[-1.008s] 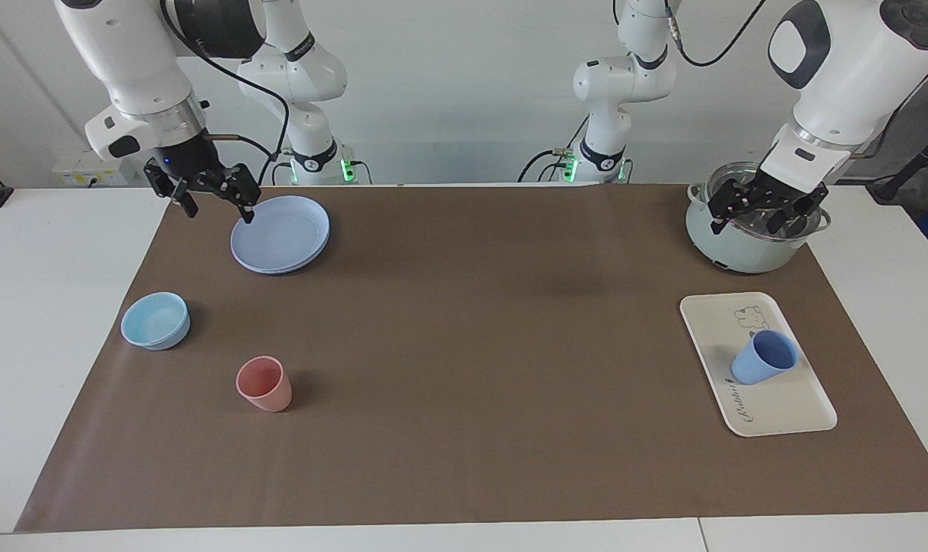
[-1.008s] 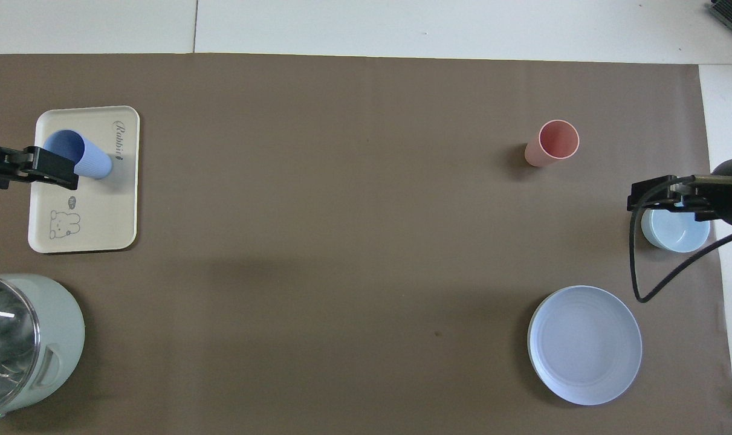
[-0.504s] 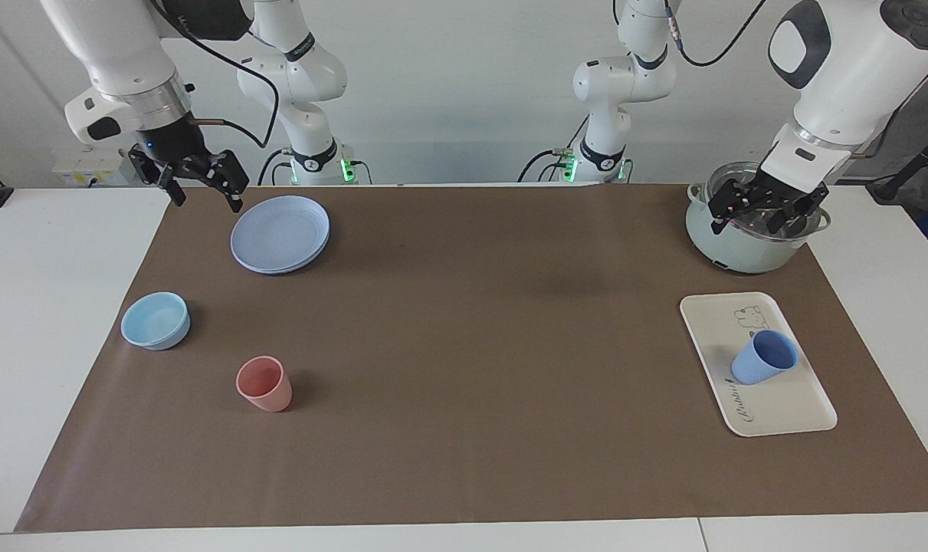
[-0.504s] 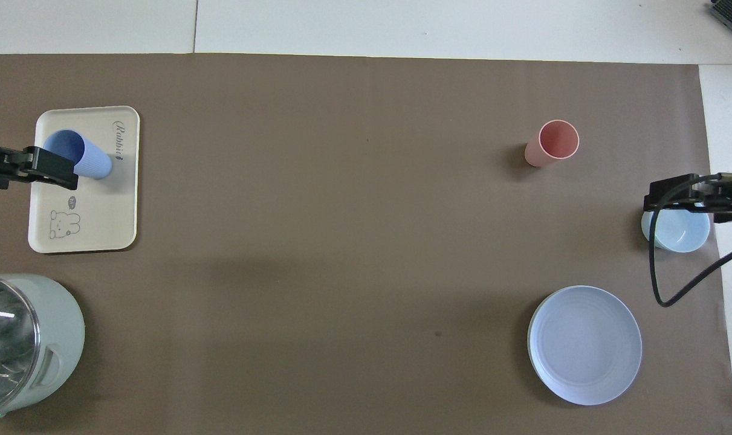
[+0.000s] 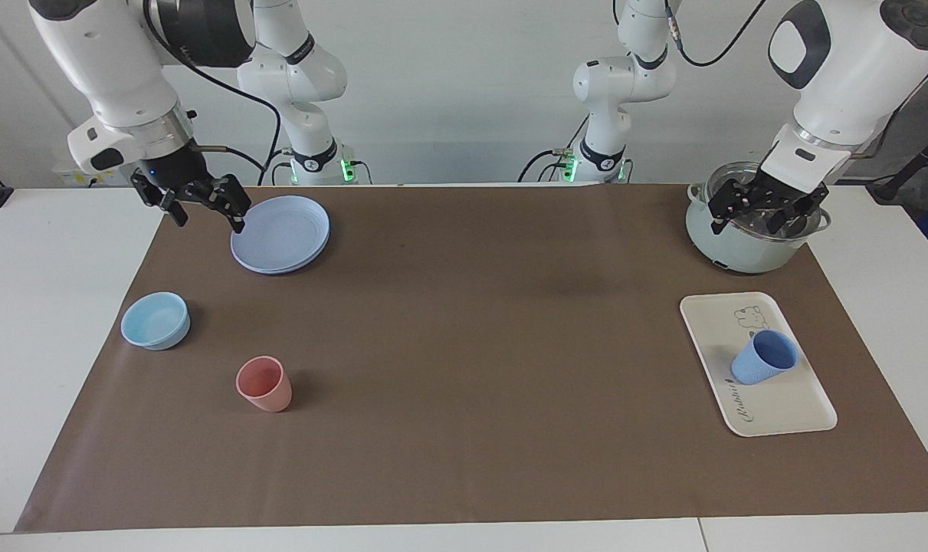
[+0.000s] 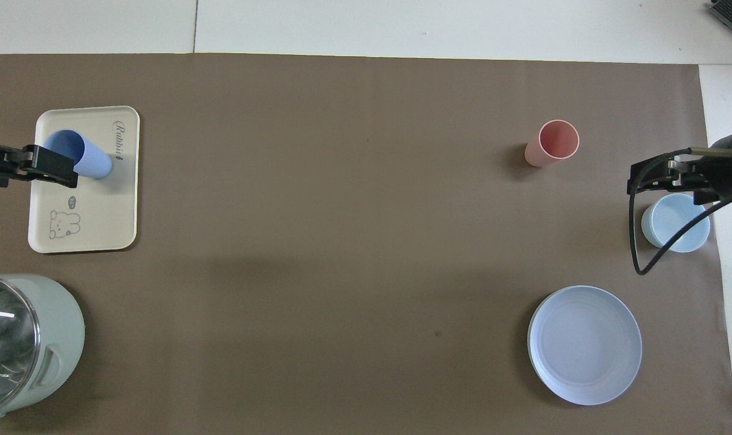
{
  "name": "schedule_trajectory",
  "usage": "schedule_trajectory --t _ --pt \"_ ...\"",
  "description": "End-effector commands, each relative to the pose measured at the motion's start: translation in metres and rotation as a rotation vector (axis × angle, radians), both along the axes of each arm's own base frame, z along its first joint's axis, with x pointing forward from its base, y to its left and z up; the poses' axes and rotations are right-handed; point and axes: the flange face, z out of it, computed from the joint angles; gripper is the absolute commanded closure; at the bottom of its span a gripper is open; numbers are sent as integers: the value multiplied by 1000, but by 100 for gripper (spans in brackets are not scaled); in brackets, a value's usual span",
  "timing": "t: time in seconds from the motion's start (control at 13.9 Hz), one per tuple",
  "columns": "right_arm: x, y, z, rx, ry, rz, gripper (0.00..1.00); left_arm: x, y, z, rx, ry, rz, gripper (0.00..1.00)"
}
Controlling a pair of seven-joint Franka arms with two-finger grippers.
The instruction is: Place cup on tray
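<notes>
In the facing view, the cup (image 5: 765, 357) is seen upright on the tray (image 5: 785, 406), which is lettered "Rabbit" beside a bear drawing. The left gripper (image 5: 755, 212) is held spread and empty high over the tray; the right gripper (image 5: 205, 211) is likewise spread and empty beside the plates (image 5: 283, 234). In the overhead view, the cup (image 6: 90, 160) is partly covered by the left gripper (image 6: 54, 168), and the "Rabbit" lettering is read along the tray (image 6: 100, 223) edge.

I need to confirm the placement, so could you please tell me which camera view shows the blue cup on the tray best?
The facing view: the cup stands whole and uncovered on the tray, with neither gripper near it. In the overhead view the raised left gripper covers part of the cup, though the tray shows plainly.
</notes>
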Motion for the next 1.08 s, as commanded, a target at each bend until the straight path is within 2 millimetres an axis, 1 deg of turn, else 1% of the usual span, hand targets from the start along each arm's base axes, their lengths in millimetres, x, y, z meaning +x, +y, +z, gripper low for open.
schedule_trajectory --t 0.0,0.07,0.14,0.22,0.29,0.43,0.65,1.01 --pt "-3 0 6 -1 5 23 0 -8 0 2 -9 -17 -4 0" --pt "-2 0 8 -3 3 26 0 -8 0 2 -9 -17 -4 0" --pt "-3 0 16 -3 2 27 0 -8 0 2 -9 -17 -4 0" --pt "-5 -4 29 -3 17 28 0 -8 0 1 -9 -15 -4 0" --pt "-5 -6 30 -2 31 37 0 -8 0 1 -9 -15 -4 0" --pt "-5 -7 25 -4 39 68 0 -8 0 1 -9 -15 -4 0" --pt "-2 -5 22 -7 16 70 0 -8 0 2 -9 -17 -6 0" --pt "-4 -3 21 -5 20 61 0 -9 -2 1 -9 -15 -10 0"
